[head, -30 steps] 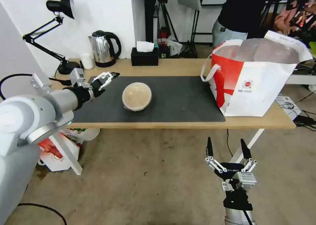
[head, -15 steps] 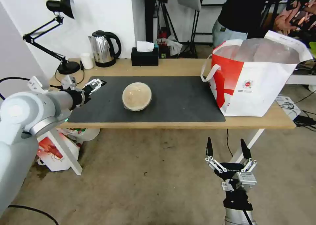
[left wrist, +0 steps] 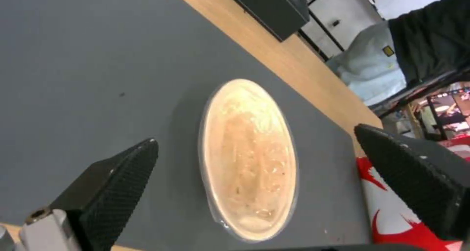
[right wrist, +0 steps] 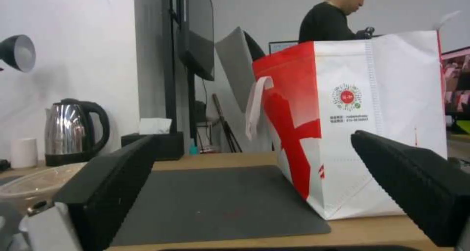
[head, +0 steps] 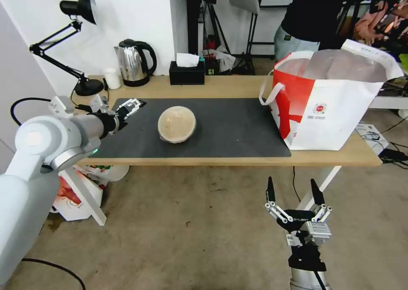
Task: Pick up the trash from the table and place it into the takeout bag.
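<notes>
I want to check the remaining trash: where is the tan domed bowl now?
In the head view, the tan domed bowl sits on the dark mat, left of centre, between the open left gripper and the takeout bag.

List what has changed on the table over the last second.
The left gripper, open and empty, drew back from the tan bowl toward the mat's left edge, then eased partway forward again. Bowl, takeout bag and the low, open right gripper stayed put.

Your left gripper (head: 132,106): arm extended forward, fingers spread apart. Your right gripper (head: 293,191): parked low, upright, fingers parted.
</notes>
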You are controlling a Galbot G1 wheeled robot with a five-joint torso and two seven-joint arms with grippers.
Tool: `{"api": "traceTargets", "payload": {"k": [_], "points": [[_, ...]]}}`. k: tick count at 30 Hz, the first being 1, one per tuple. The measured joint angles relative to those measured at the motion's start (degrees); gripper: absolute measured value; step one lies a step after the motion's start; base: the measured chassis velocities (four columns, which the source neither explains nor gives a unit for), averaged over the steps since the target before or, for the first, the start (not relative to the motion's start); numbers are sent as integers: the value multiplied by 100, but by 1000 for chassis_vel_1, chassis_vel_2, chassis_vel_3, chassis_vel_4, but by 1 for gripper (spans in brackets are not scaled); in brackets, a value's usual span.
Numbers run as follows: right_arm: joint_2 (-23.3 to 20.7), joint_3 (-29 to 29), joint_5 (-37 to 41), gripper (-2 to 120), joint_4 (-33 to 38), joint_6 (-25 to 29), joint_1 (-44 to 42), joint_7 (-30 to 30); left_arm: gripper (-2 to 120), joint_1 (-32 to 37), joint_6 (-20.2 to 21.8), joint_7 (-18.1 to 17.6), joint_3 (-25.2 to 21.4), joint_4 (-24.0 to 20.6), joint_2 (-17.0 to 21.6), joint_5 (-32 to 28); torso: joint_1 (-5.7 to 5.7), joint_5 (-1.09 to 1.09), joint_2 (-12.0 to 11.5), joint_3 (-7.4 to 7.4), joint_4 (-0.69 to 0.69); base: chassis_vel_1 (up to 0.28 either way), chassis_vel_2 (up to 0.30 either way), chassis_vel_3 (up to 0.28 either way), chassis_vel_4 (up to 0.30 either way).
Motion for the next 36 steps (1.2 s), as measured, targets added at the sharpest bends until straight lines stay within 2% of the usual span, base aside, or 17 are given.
{"api": "traceTargets", "payload": {"k": [17,22,36], "points": [[0,0,0,100,0,0,0,0,100,-36,155,170,142,300,-185,25,0,0,0,0,1,0,0,0,0],[0,0,0,100,0,0,0,0,100,-99,166,341,215,409,-271,52,0,0,0,0,1,0,0,0,0],[0,0,0,100,0,0,0,0,100,-261,290,520,385,692,-379,106,0,0,0,0,0,0,0,0,0]]}}
